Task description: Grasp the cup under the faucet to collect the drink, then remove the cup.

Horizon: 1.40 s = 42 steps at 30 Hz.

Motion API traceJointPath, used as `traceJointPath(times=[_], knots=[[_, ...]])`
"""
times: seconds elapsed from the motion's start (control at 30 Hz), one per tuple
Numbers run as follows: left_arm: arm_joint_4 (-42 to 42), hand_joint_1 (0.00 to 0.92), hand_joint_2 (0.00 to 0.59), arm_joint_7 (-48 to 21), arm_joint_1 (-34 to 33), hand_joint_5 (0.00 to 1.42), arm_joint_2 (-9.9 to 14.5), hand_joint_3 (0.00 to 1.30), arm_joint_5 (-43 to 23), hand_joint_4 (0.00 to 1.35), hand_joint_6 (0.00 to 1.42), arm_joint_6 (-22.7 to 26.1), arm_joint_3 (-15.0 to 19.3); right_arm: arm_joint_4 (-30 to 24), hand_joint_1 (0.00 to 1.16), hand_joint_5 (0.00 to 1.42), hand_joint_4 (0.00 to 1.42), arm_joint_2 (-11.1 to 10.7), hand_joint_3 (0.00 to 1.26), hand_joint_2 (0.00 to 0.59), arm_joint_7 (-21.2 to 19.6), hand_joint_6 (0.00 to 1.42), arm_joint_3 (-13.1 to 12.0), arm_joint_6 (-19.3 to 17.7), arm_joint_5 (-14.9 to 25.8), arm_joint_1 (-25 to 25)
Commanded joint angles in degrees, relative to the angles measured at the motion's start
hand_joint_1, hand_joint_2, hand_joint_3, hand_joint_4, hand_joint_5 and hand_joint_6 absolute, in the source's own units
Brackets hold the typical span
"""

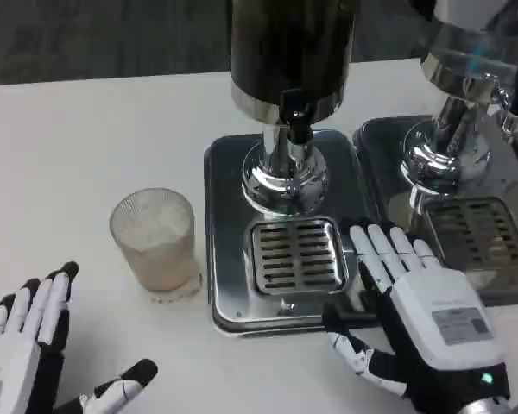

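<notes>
Both hands sit nearest at the tabletop's front edge: left hand [30,349] released, fingers spread, holding nothing; right hand [414,315] likewise released, fingers resting on the dispenser's steel tray [229,297] beside the drip grate [295,254]. Ribbed cup [154,241] stands left of the tray, not under the faucet [298,125].
</notes>
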Motion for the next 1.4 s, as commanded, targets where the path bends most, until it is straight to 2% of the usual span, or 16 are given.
traceJointPath(times=[0.03,0.47,0.6,0.7,0.9,1.1,1.17,1.27,1.4], knots=[[-0.7,0.0,0.108,1.1,0.6,0.0,-0.4,0.0,0.3,0.0,0.0,0.4,0.1,0.6,0.37,0.0,0.0,-0.5,0.0,0.433,0.2,0.03,-0.1,-0.8,0.4,-0.7],[-0.8,0.0,0.104,1.1,0.0,0.0,-0.5,0.0,-0.1,0.0,0.0,0.1,0.5,1.5,0.38,0.0,0.0,-0.2,0.0,0.426,0.5,0.03,0.1,-0.7,0.6,-1.3],[-0.8,0.0,0.091,1.2,-0.7,0.0,-1.1,0.0,-2.1,0.0,0.0,-0.4,1.5,1.3,0.39,0.0,0.0,-0.1,0.0,0.425,0.9,0.03,0.2,-0.3,0.2,-1.7],[1.0,0.0,0.084,0.8,-3.3,0.0,-0.5,0.0,-4.2,0.0,0.0,-1.0,2.7,0.8,0.39,0.0,0.0,0.6,0.0,0.425,1.2,0.03,0.5,0.7,-0.3,-1.4],[8.7,0.0,0.042,1.0,-10.2,0.0,1.8,0.0,-9.0,0.0,0.0,-6.5,4.3,0.4,0.39,0.0,0.0,2.4,0.0,0.425,0.2,0.03,1.0,2.8,-1.2,-0.3],[19.5,0.0,0.01,1.9,-16.4,0.0,1.1,0.0,-12.2,0.0,0.0,-10.6,4.2,0.8,0.39,0.0,0.0,3.5,0.0,0.425,-0.4,0.04,1.2,3.5,-1.8,-0.1],[25.6,0.0,0.0,2.9,-18.6,0.0,1.0,0.0,-14.1,0.0,0.0,-13.8,4.4,0.9,0.39,0.0,0.0,4.1,0.0,0.425,-0.4,0.04,1.3,4.0,-2.1,-0.1],[33.2,0.0,0.0,3.3,-21.5,0.0,1.5,0.0,-15.6,0.0,0.0,-17.6,4.0,0.9,0.39,0.0,0.0,4.7,0.0,0.425,-0.5,0.04,1.3,4.7,-2.3,0.2],[39.2,0.0,0.0,2.1,-25.1,0.0,2.4,0.0,-15.8,0.0,0.0,-19.4,2.9,0.8,0.39,0.0,0.0,5.1,0.0,0.425,-0.8,0.05,1.4,5.2,-2.6,0.5]])
